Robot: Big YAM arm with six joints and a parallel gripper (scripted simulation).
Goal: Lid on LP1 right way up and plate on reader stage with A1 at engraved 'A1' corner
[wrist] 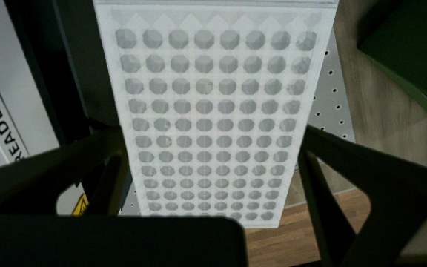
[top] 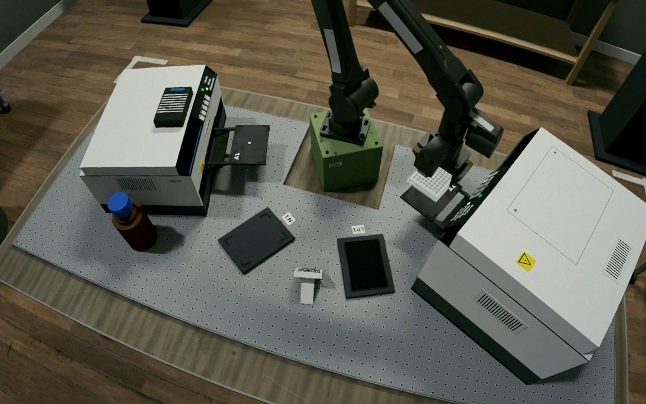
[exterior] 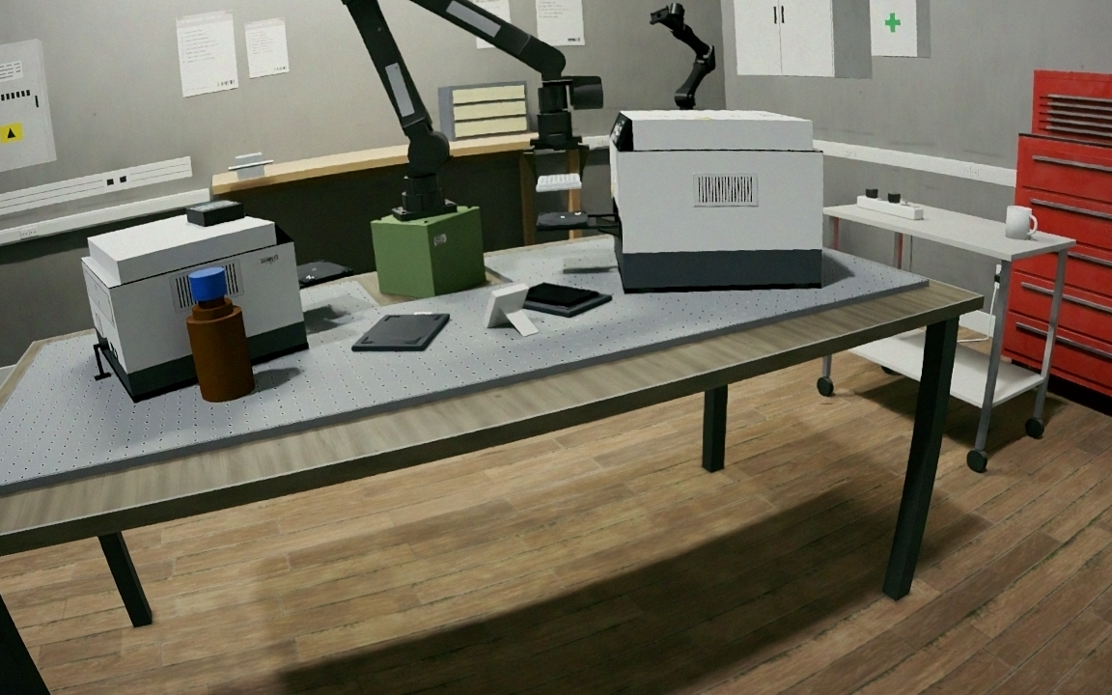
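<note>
My gripper (top: 443, 175) (exterior: 557, 165) (wrist: 213, 133) is shut on the long sides of the white 96-well plate (top: 429, 186) (exterior: 558, 181) (wrist: 204, 97). The plate hangs level, a little above the reader's stage (top: 419, 203) (exterior: 562, 222), with a visible gap in the exterior view. Its A1 well cannot be made out. The stage's engraved A1 shows beside the plate. The dispenser's stage (top: 252, 145) (exterior: 322, 273) is empty. LP1 (top: 342, 271) (exterior: 592, 306) carries a dark rectangle inside its frame; whether that is the lid cannot be told.
The reader (top: 556, 201) (exterior: 715, 198) stands right beside the gripper. The green arm base (top: 347, 160) (exterior: 426, 250) is on the other side. The dispenser (top: 144, 130), capped bottle (top: 134, 228) (exterior: 221, 346), N1 (top: 255, 240) (exterior: 400, 331) and a small white stand (top: 308, 288) (exterior: 506, 306) are farther off.
</note>
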